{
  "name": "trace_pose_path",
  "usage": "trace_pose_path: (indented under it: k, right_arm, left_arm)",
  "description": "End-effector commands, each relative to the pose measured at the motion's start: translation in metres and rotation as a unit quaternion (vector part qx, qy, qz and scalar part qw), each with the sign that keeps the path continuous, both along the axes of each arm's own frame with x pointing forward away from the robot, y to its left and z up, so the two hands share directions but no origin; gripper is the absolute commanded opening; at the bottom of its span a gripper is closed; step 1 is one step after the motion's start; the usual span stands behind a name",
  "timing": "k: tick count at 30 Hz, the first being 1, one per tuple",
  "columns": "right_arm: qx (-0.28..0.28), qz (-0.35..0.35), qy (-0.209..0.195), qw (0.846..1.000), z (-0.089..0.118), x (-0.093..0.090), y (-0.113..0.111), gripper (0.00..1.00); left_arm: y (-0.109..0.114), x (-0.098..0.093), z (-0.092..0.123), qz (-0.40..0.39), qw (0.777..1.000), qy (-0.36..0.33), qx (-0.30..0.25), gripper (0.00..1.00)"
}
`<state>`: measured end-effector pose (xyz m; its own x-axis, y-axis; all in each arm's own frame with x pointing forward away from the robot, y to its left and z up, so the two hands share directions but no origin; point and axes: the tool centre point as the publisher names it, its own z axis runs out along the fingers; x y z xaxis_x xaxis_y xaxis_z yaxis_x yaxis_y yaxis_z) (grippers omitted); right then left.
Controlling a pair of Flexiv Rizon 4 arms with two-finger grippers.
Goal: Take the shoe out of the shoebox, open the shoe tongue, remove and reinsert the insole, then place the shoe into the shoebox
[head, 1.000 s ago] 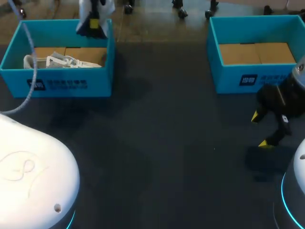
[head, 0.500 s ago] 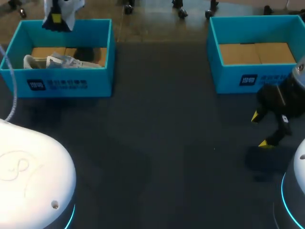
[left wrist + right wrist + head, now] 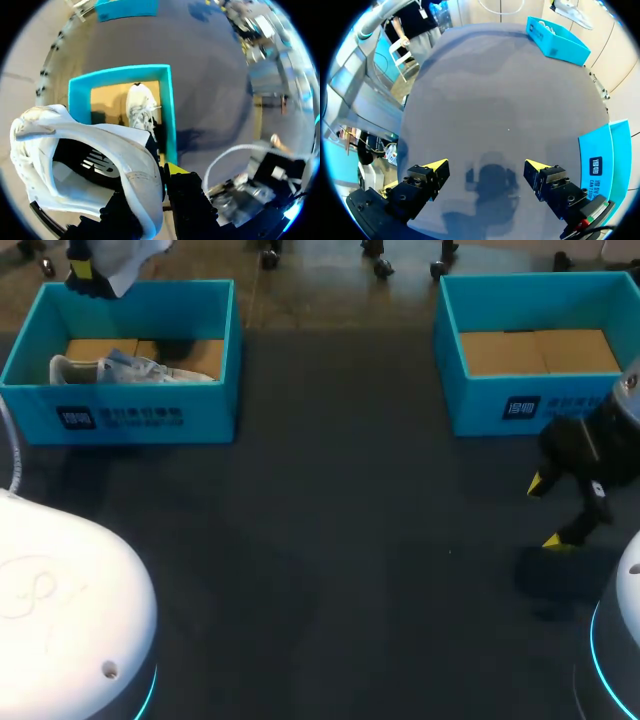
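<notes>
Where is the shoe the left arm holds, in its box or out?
Out. The white shoe hangs in the left gripper above the blue cardboard shoebox; a second white shoe lies inside.

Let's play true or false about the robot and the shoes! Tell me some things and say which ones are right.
1. The left gripper holds a white shoe lifted out of the left shoebox. True.
2. The left shoebox has nothing inside. False: a second white shoe lies in it.
3. The right gripper is open, with nothing between its fingers. True.
4. The right shoebox has a shoe in it. False: only its brown cardboard bottom shows.
5. The right gripper is clamped on the right shoebox. False: it hangs over the dark table, apart from that box.
</notes>
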<state>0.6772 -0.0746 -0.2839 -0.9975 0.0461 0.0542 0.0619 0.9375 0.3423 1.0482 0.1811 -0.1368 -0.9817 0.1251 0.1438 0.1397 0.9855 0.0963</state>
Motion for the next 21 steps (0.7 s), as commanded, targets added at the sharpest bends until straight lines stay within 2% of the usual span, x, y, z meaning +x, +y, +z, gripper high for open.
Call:
trace_pose_path:
  k: [1, 9, 10, 13, 15, 18, 20, 21]
  right_arm:
    - [-0.001, 0.000, 0.000, 1.000, -0.001, 0.000, 0.000, 1.00]
    - [-0.001, 0.000, 0.000, 1.000, -0.001, 0.000, 0.000, 1.00]
    - [-0.001, 0.000, 0.000, 1.000, -0.001, 0.000, 0.000, 1.00]
    - [-0.001, 0.000, 0.000, 1.000, -0.001, 0.000, 0.000, 1.00]
    - [-0.001, 0.000, 0.000, 1.000, -0.001, 0.000, 0.000, 1.00]
    - [-0.001, 0.000, 0.000, 1.000, -0.001, 0.000, 0.000, 1.00]
    - [-0.001, 0.000, 0.000, 1.000, -0.001, 0.000, 0.000, 1.00]
    - [-0.001, 0.000, 0.000, 1.000, -0.001, 0.000, 0.000, 1.00]
  left_arm:
    - [0.003, -0.010, -0.001, -0.038, 0.999, -0.020, -0.004, 0.00]
    - [0.003, -0.010, -0.001, -0.038, 0.999, -0.020, -0.004, 0.00]
    - [0.008, -0.004, -0.003, -0.079, 0.996, -0.044, 0.020, 0.00]
    - [0.028, 0.018, -0.009, -0.169, 0.985, -0.019, 0.000, 0.00]
    - [0.040, 0.026, -0.010, -0.226, 0.974, -0.007, -0.004, 0.00]
    - [0.059, 0.036, -0.015, -0.328, 0.943, 0.044, -0.022, 0.00]
    - [0.071, 0.037, -0.015, -0.404, 0.913, 0.048, -0.042, 0.00]
    - [0.079, 0.041, -0.016, -0.412, 0.910, 0.035, -0.034, 0.00]
